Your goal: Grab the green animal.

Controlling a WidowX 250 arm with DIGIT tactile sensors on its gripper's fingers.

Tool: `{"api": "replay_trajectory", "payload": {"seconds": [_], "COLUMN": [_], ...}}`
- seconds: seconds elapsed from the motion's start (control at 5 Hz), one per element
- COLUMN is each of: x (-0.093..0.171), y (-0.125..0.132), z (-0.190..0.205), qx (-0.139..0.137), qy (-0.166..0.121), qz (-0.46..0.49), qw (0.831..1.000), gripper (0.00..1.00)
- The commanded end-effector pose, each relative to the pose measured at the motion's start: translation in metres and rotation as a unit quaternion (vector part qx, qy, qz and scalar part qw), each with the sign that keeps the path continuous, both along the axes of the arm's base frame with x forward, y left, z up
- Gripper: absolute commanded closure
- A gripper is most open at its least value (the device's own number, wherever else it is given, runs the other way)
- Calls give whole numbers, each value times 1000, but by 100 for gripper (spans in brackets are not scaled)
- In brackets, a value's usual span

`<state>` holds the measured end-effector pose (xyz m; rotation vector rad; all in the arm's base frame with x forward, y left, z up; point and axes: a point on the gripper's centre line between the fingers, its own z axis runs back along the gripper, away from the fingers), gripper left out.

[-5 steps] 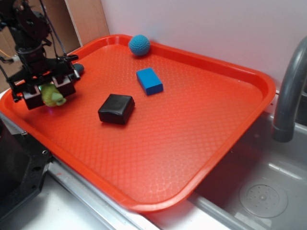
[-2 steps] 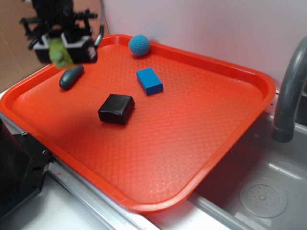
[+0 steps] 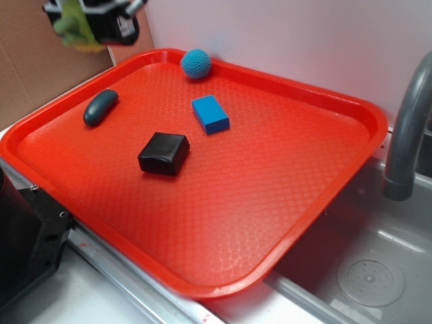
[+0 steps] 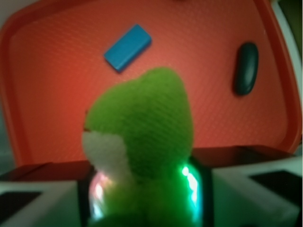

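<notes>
I have the gripper (image 3: 84, 23) up at the far left corner of the exterior view, lifted clear above the red tray (image 3: 337, 169), and it is clamped on the green animal (image 3: 75, 30), which hangs between the fingers as a blurred yellow-green lump. Only the lower part of the gripper shows there; the rest is cut off by the top edge.

The wrist view gives me what the exterior cannot: the green animal (image 4: 142, 137) fills the middle of the picture, fuzzy, with a whitish patch on its left side, squeezed between the two pale finger blocks, and green and pinkish light glows at the contact points. Below it I look down on the tray floor, with the blue block (image 4: 128, 47) and the dark teal oblong object (image 4: 246, 68) lying on it.

The exterior view alone shows the black box (image 3: 163, 152) near the tray's middle, the blue crocheted ball (image 3: 196, 63) against the far rim, the grey faucet (image 3: 408, 128) at the right and the sink (image 3: 371, 277) beneath it.

A small label sits on the gripper's side in the exterior view, too blurred for me to read.
</notes>
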<state>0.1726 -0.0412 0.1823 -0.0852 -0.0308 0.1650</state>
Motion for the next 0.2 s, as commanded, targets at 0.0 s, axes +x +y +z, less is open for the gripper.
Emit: {"api": "replay_trajectory", "payload": {"seconds": [0.0], "x": [3], "y": [20], "z": [11], "qx": [22], "qy": [-33], "qz": [71], "qw": [997], "gripper": [100]}}
